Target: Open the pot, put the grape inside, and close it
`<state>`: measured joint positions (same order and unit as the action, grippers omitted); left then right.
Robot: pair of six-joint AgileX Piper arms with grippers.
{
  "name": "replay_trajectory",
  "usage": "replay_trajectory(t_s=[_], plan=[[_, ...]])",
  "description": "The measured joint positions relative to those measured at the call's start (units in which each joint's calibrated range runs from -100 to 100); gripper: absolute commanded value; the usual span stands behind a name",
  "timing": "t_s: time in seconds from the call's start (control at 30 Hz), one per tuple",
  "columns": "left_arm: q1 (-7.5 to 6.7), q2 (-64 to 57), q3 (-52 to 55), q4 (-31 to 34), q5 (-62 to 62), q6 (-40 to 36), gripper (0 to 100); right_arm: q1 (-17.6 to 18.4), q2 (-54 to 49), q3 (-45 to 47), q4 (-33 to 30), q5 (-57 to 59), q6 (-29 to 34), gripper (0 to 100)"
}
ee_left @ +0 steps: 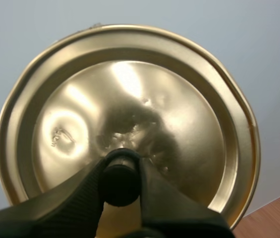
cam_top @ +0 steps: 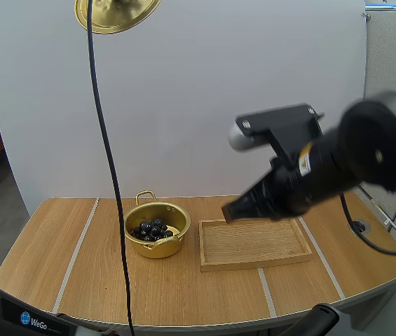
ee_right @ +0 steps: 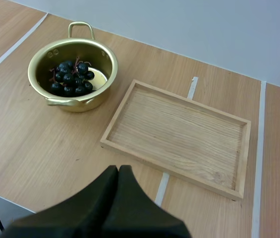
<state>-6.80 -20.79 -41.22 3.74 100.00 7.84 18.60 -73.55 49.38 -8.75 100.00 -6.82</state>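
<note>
Pinches in the left claw (ee_left: 121, 171) the black round knob (ee_left: 120, 186) of the shallow gold metal lid (ee_left: 130, 94), one finger on either side. Holds that lid high in the air, well above the light wooden worktop (cam_top: 50, 266) and well apart from the round gold metal pot (ee_right: 65, 49). Carries nothing in the right claw (ee_right: 118, 171): fingers pressed together as one dark wedge, hanging over the far left part of the shallow rectangular wooden tray (ee_right: 179, 134). Finds the pot uncovered on the worktop, just left of the tray and not touching it. Finds the bunch of dark grapes (ee_right: 71, 78) lying inside the pot, with bare gold bottom showing beside them.
</note>
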Motion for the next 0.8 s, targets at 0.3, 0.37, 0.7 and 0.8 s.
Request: replay_trajectory(t_s=[0.3, 0.37, 0.7, 0.8], plan=[[0.00, 0.00, 0.00, 0.00, 0.00, 0.00, 0, 0.00, -4.94, 3.20, 0.93, 0.00, 0.00, 0], [0.00, 0.00, 0.00, 0.00, 0.00, 0.00, 0, 0.00, -4.94, 3.20, 1.90, 0.00, 0.00, 0], [0.00, 0.00, 0.00, 0.00, 0.00, 0.00, 0, 0.00, -4.94, 3.20, 4.01, 0.00, 0.00, 0], [0.00, 0.00, 0.00, 0.00, 0.00, 0.00, 0, 0.00, -4.94, 3.20, 4.01, 0.00, 0.00, 0]])
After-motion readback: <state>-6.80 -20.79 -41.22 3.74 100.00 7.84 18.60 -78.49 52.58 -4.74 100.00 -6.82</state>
